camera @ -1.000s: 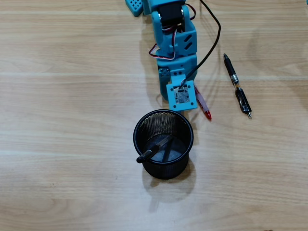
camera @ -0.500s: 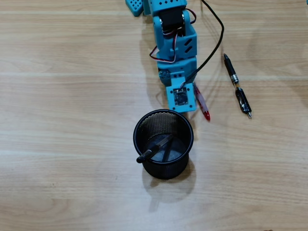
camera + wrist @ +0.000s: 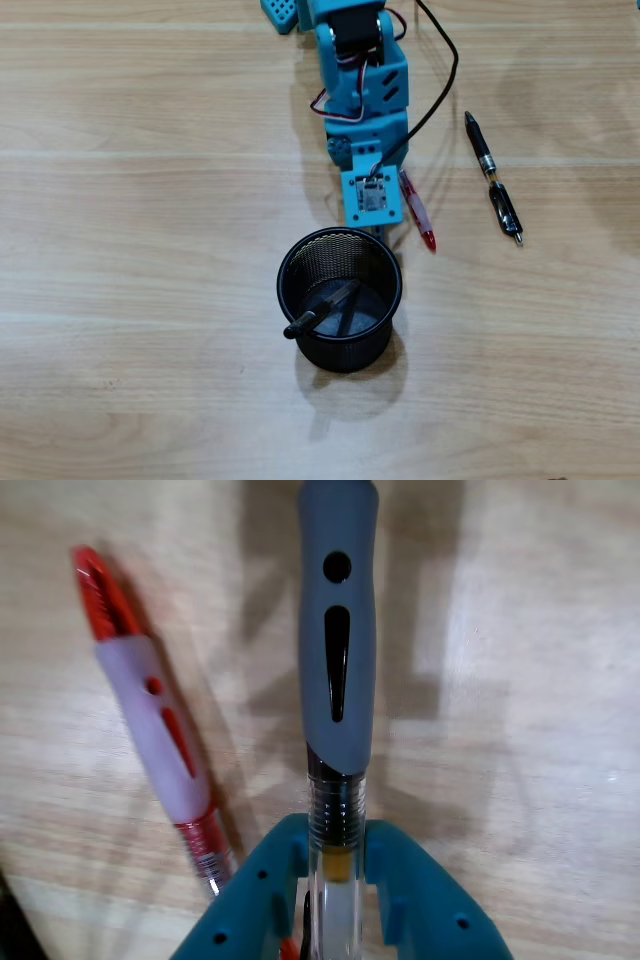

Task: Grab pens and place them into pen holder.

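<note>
Overhead view: the blue plastic robot arm (image 3: 360,90) reaches from the top edge down the middle of the pale wood-grain table (image 3: 140,250). Its wrist block hides the gripper here, so the jaws cannot be read from above. Just below the wrist stands the round black wire-mesh pen holder (image 3: 340,299), upright, with one black-and-clear ballpoint pen (image 3: 325,306) leaning inside it, with its end poking over the lower left rim. A red-and-clear ballpoint pen with a white middle (image 3: 417,212) lies on the table just right of the wrist, slanting down and to the right, its red tip near the holder's upper right rim but not touching. Well to the right lies another black-and-clear pen (image 3: 492,178), flat on the table, also slanting down to the right, apart from everything else.

Wrist view: the teal two-finger gripper (image 3: 338,865) enters from the bottom edge and is closed on a clear-barrelled pen with a grey rubber grip (image 3: 337,660); the fingers (image 3: 415,890) press the clear barrel from both sides. This pen points straight up the frame, above the wood surface. The red pen lies to its left on the table, tilted, not touching the held pen.
</note>
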